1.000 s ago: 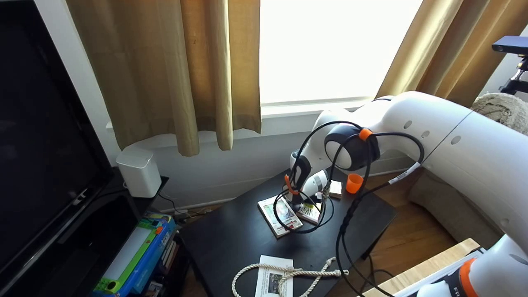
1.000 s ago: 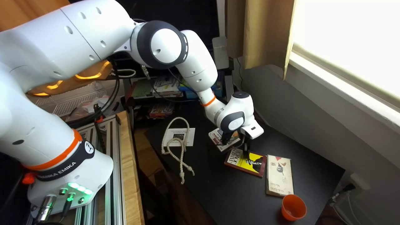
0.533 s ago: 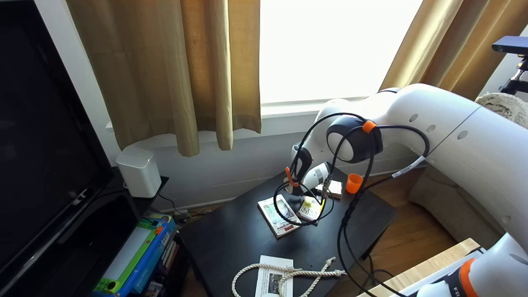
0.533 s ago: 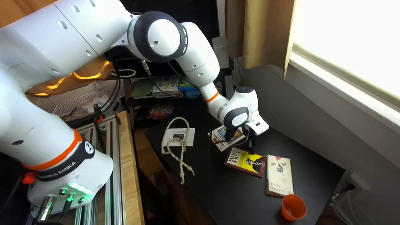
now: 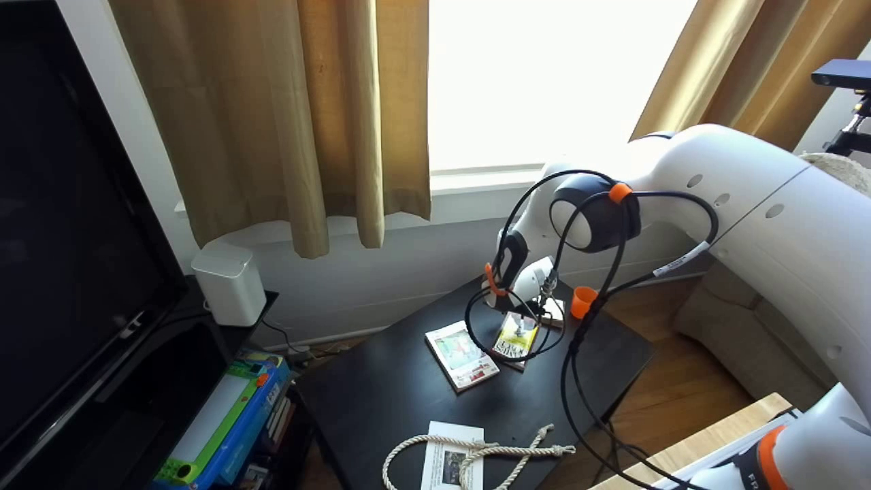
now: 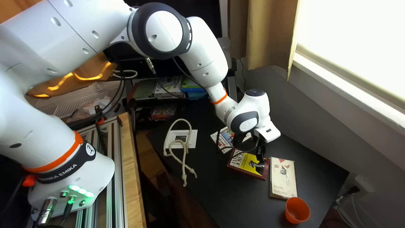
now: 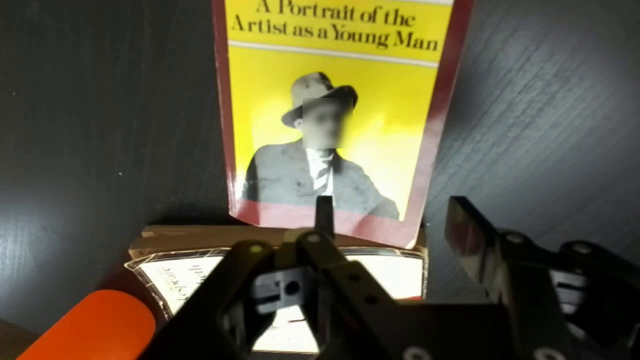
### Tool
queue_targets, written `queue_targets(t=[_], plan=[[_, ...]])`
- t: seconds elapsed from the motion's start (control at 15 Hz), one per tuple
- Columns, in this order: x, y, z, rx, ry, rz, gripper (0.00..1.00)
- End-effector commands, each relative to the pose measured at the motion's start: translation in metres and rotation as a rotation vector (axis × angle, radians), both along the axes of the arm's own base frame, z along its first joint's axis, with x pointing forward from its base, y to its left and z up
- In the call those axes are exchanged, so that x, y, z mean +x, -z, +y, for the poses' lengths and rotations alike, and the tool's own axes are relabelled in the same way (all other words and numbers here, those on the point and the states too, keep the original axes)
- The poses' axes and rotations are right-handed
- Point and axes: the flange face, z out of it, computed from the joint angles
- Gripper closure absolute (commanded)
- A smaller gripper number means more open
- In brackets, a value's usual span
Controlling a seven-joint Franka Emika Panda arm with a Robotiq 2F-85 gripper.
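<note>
We have the end effector [image 7: 391, 215] over the bench [image 5: 381, 388], its fingers spread well apart with nothing gripped; whether that is their widest, we cannot tell. Nearest to it is the yellow book [image 7: 395, 115], lying flat, cover up. In an exterior view we see that book between the white book [image 6: 226, 136], far and to the left, and the cream book [image 6: 283, 180], just beside it on the right; the orange cup [image 6: 297, 210] stands nearer, at the right.

In the wrist view, one finger hides part of the book's bottom edge, while the other is over the bench, past the book's right side. We judge that lowering from this pose needs care: the finger on that view's left could press on the cover, and the book looks too broad to span. If we work from here, we do best to descend slowly and level, set one edge squarely between the pads, and avoid nudging the cream book.
</note>
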Motion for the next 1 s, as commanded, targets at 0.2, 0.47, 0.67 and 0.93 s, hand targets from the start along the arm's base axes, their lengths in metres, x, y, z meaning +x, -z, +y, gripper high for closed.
queue_targets(t=[0.2, 0.47, 0.67, 0.93], plan=[[-0.016, 0.016, -0.016, 0.059, 0.014, 0.009, 0.0], [-0.025, 0.033, -0.018, 0.084, 0.033, 0.024, 0.0], [-0.028, 0.042, -0.017, 0.095, 0.035, 0.011, 0.0], [-0.029, 0.048, -0.016, 0.105, 0.033, -0.017, 0.0]])
